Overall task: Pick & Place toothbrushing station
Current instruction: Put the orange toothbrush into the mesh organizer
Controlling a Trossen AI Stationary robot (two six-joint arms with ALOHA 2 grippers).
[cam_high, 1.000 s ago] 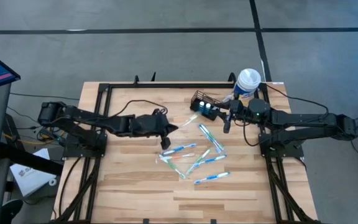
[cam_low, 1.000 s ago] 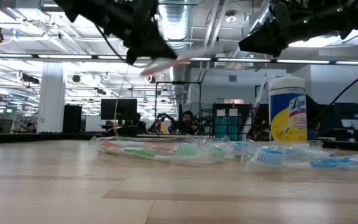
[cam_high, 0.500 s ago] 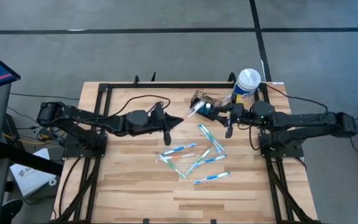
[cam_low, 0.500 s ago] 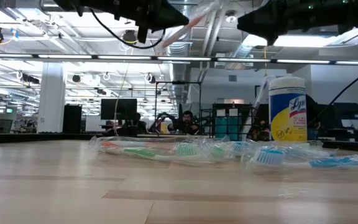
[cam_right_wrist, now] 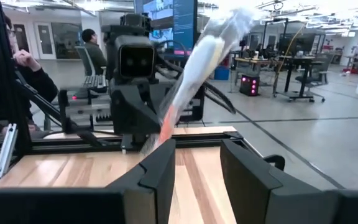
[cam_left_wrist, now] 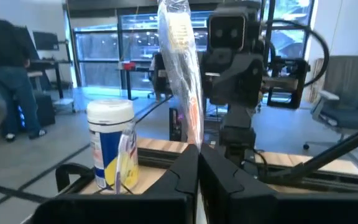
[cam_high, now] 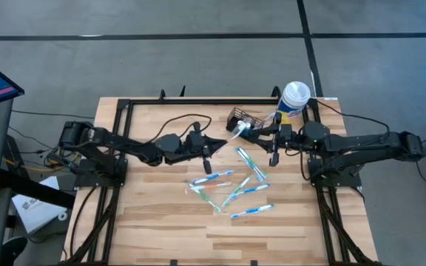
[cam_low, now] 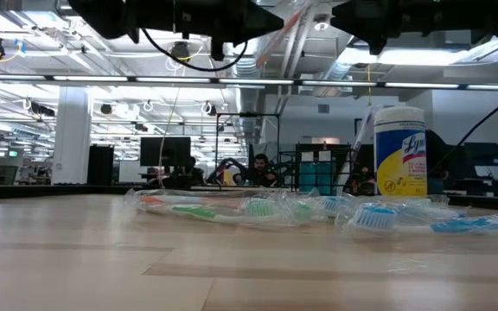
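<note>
While the left gripper (cam_high: 211, 142) had carried its wrapped toothbrush (cam_high: 234, 131) from mid-table toward the upper centre of the high view, the brush tip came up to the open right gripper, so a handover looked close. Its fingers were clamped on the crinkly clear sleeve around the slim white and orange brush. The right gripper (cam_high: 275, 137), fingers apart and empty, waited beside the black wire-mesh caddy. Loose wrapped brushes (cam_high: 231, 186) lay on the pale wooden table (cam_high: 146, 207); a cylindrical canister (cam_high: 293, 100) stood behind.
</note>
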